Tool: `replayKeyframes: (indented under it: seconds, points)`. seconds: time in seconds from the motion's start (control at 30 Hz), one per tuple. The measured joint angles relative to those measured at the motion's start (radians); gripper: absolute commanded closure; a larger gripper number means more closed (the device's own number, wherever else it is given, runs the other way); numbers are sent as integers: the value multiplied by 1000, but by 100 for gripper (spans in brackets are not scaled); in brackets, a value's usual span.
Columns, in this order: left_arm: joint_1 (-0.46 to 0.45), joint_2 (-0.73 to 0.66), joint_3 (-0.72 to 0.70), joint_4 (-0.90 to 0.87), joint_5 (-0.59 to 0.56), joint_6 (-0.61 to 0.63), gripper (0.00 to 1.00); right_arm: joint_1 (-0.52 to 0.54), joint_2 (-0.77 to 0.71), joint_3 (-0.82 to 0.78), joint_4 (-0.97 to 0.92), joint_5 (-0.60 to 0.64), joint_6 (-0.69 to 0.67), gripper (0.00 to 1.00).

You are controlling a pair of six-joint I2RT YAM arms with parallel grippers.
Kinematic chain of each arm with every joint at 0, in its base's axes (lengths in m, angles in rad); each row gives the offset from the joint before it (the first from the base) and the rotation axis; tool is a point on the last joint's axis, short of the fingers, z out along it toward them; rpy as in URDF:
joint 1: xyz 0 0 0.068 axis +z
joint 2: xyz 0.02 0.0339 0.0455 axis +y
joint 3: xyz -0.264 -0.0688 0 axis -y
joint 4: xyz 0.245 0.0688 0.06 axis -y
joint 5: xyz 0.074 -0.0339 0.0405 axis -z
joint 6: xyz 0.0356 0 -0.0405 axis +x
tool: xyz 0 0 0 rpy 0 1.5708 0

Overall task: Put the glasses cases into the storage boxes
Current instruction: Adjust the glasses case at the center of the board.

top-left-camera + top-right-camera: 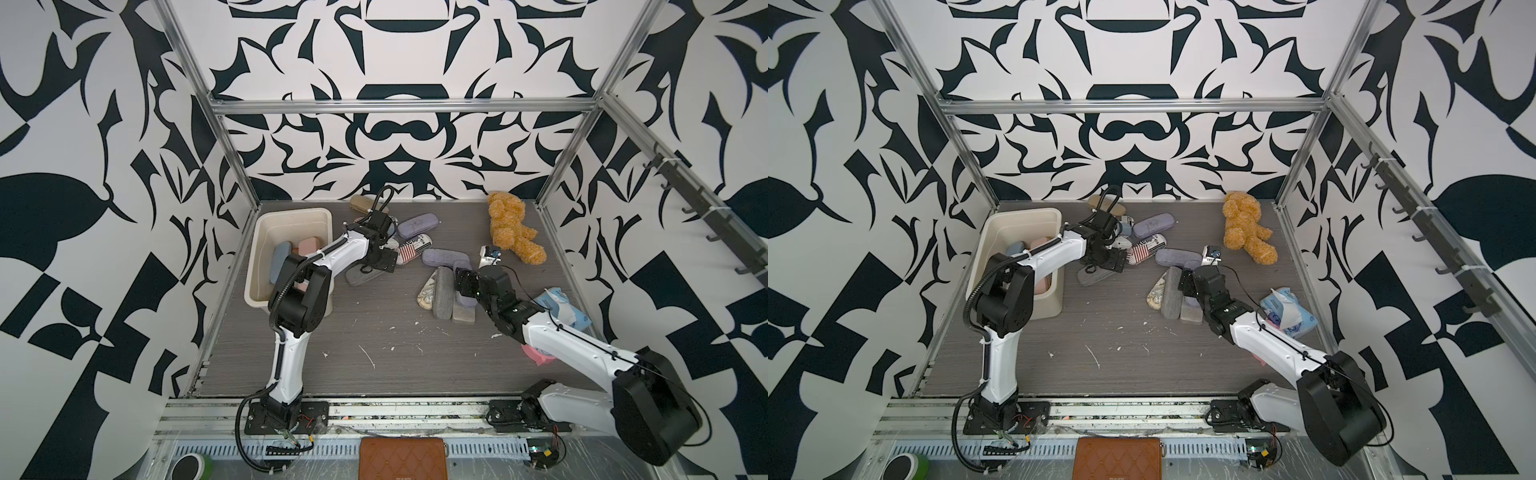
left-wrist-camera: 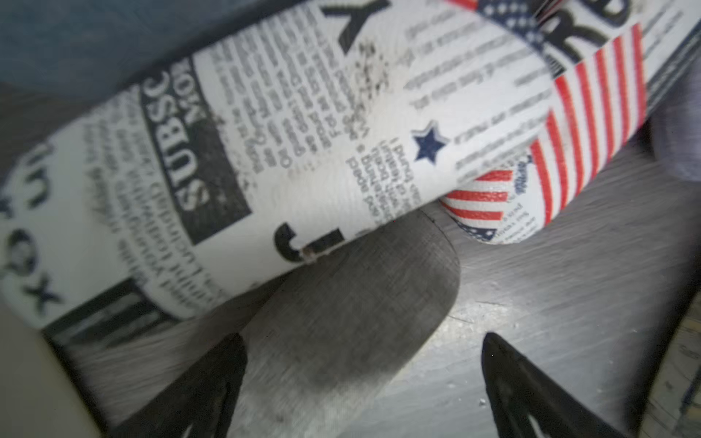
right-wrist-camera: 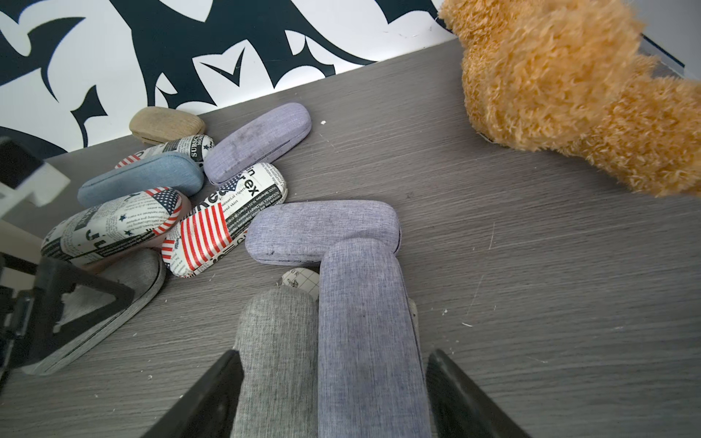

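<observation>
The tub [image 1: 266,241] sits in the far left corner of the desk [image 1: 374,357], along the left edge. A blue case [image 1: 281,257] and a pink case [image 1: 309,245] lie in it. The other cases lie loose on the desk in two clusters, from the far edge to the middle.

My left claw [image 2: 362,341] is spread wide just right of the tub, over one end of a dark grey case [image 2: 352,303]. One finger is at the case's edge and the other is clear of it. A newsprint case [image 2: 246,159] overlaps that case's other end.

My right claw [image 3: 333,356] is spread too, raised over mid-desk. It is above a light grey case [image 3: 277,360] and a lilac case [image 3: 364,322] that lie side by side, touching. A second lilac case [image 3: 322,231] lies crosswise at their far end.

A teddy [image 1: 513,232] lies near the far right corner, and a packet [image 1: 559,309] lies by the right edge.
</observation>
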Motion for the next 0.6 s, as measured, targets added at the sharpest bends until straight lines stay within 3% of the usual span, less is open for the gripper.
replayKeyframes:
  seconds: [0.27, 0.47, 0.6]
  points:
    - [-43, -44, -146, 4, 63, -38, 1, 0, -23, -3, 7, -1, -4, 22]
    - [-124, -82, -150, -36, 9, -76, 0, 0, -23, -3, 8, -9, -4, 23]
    - [-119, -82, -131, -59, -35, -117, 1, 0, -23, -3, 8, -16, -4, 23]
